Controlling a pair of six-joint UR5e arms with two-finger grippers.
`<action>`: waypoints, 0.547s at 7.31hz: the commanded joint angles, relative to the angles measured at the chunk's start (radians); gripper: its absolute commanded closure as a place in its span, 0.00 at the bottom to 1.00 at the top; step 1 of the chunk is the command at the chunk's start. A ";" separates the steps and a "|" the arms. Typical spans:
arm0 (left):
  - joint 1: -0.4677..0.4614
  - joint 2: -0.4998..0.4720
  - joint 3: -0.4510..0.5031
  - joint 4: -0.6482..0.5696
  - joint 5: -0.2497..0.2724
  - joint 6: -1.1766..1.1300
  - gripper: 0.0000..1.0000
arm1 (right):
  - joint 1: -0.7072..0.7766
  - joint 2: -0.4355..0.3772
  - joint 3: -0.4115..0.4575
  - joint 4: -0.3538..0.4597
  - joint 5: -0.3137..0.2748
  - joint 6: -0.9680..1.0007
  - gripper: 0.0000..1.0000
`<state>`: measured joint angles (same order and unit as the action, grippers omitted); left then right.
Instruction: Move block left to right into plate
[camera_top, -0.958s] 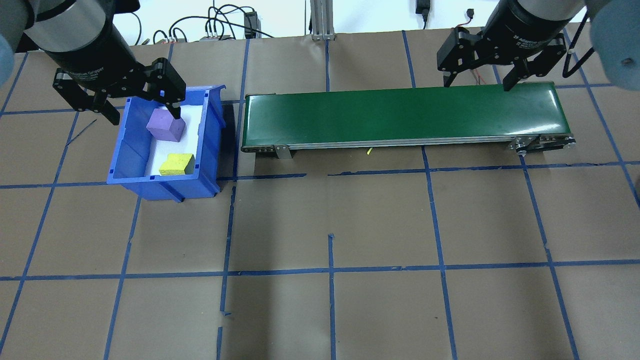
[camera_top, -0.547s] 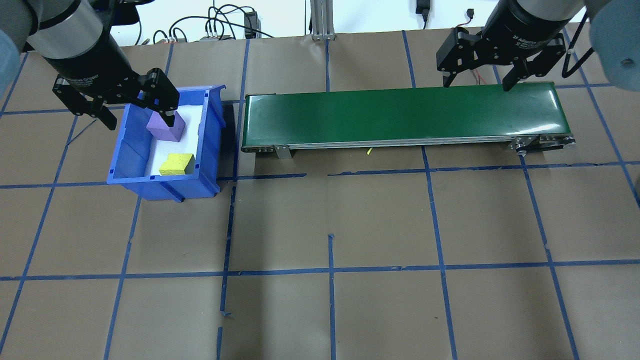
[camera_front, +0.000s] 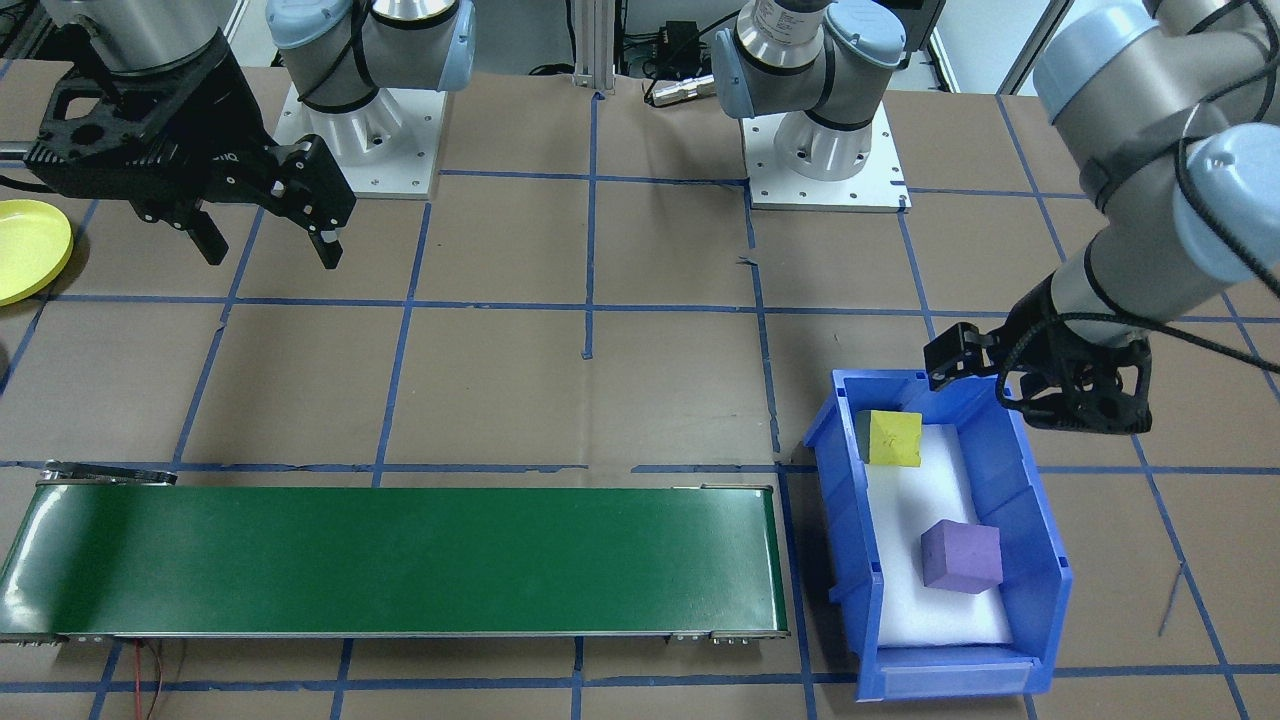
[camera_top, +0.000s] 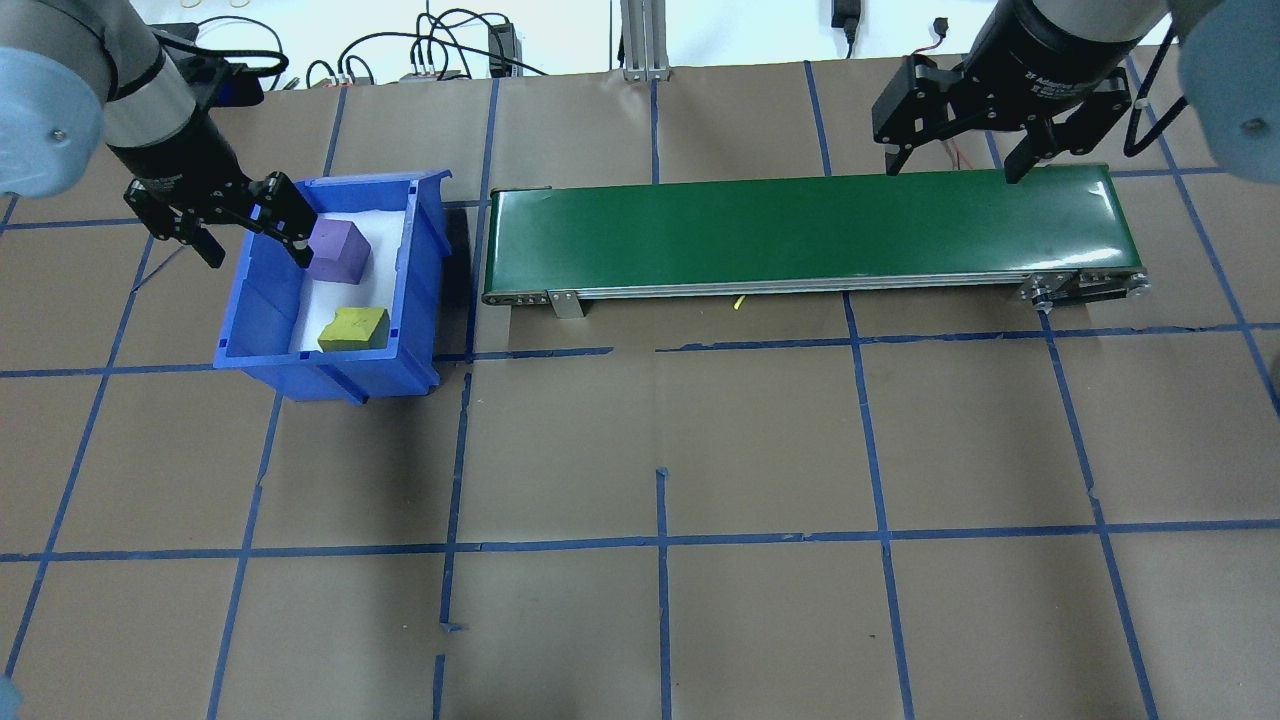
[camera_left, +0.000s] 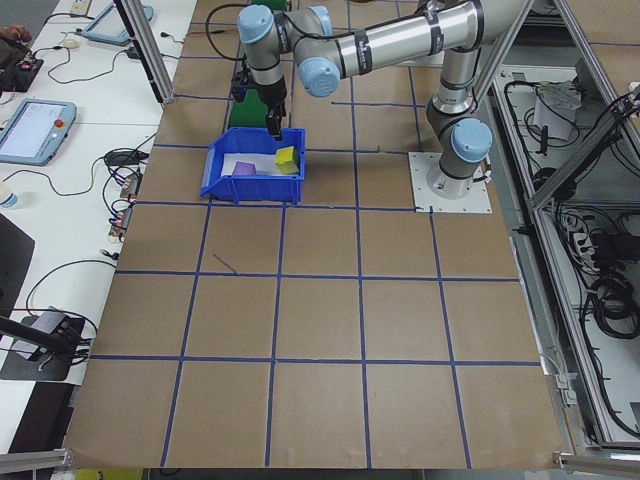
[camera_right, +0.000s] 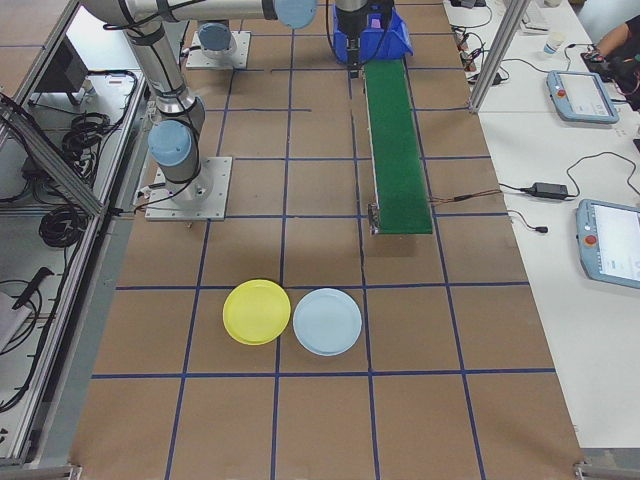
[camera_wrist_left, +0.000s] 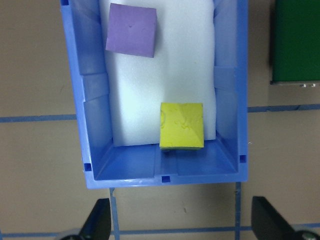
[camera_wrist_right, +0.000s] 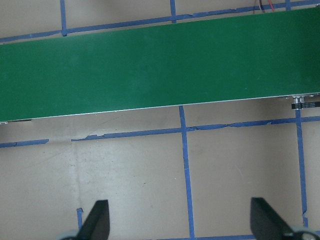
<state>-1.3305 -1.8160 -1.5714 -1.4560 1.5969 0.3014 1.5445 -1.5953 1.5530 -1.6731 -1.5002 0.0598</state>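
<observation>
Two foam blocks lie in a blue bin (camera_top: 425, 300): a purple block (camera_top: 338, 250) (camera_front: 961, 556) (camera_wrist_left: 131, 30) and a yellow block (camera_top: 354, 328) (camera_front: 893, 437) (camera_wrist_left: 181, 125). My left gripper (camera_top: 257, 250) (camera_front: 1030, 390) (camera_wrist_left: 182, 225) hangs open and empty above the bin's end nearest the robot base, just short of the yellow block. My right gripper (camera_top: 953, 168) (camera_front: 272, 250) (camera_wrist_right: 181, 222) is open and empty above the table on my side of the green conveyor belt (camera_top: 800, 225), near the middle of its length. The lime-yellow plate (camera_front: 25, 250) (camera_right: 257, 311) lies on the table beyond the belt's right end.
A light blue plate (camera_right: 327, 321) lies beside the yellow one. The conveyor (camera_front: 400, 560) runs from next to the bin toward the plates. Both arm bases (camera_front: 360, 130) stand on the robot's side of the table. Cables lie along the far edge.
In the overhead view my left gripper has shifted left, off the purple block, and looks smaller; it has stayed open. The blocks and my right gripper have not moved.
</observation>
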 joint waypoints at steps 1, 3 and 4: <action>0.004 -0.071 -0.033 0.126 -0.005 -0.037 0.00 | 0.000 0.000 -0.001 0.001 0.000 0.000 0.00; 0.004 -0.091 -0.093 0.134 -0.043 -0.034 0.00 | 0.000 0.002 -0.001 0.000 -0.002 0.002 0.00; -0.001 -0.094 -0.096 0.134 -0.064 -0.036 0.00 | 0.000 0.000 -0.001 0.000 0.000 0.000 0.00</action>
<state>-1.3280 -1.9014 -1.6487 -1.3273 1.5619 0.2677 1.5447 -1.5948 1.5524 -1.6730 -1.5009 0.0604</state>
